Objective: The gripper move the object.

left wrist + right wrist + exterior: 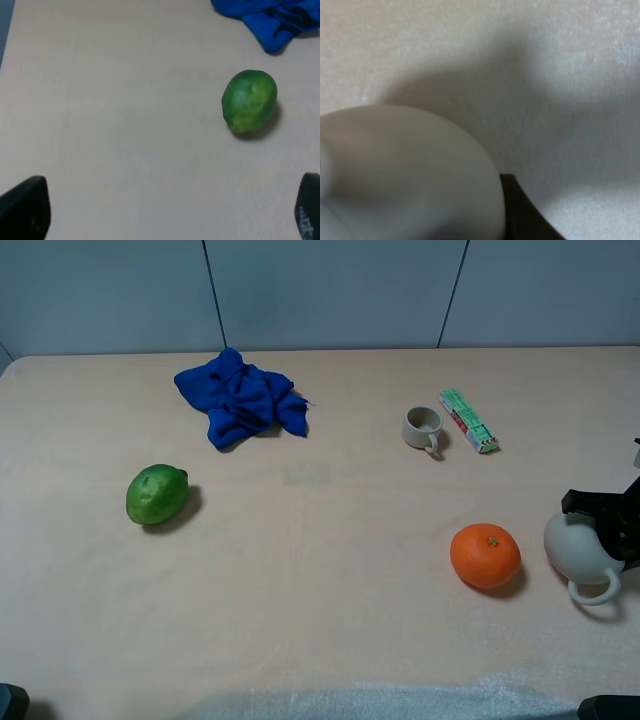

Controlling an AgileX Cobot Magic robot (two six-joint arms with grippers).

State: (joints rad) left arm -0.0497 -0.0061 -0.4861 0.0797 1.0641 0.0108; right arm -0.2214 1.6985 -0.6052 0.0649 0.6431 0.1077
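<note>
The object is a round off-white ceramic pot [575,543] at the right edge of the table, its loop handle [596,590] towards the front. My right gripper [603,523], black, comes in from the right edge and is shut on the pot. In the right wrist view the pot [405,175] fills the lower left, blurred, with one black finger [522,212] against it. My left gripper [170,212] is open and empty over bare table, only its two fingertips [25,210] showing, a little way from a green lime [249,101].
An orange [485,555] lies just left of the pot. A small beige mug [423,428] and a green packet [468,420] are at the back right. A blue cloth [241,398] lies at the back left, the lime [156,494] at the left.
</note>
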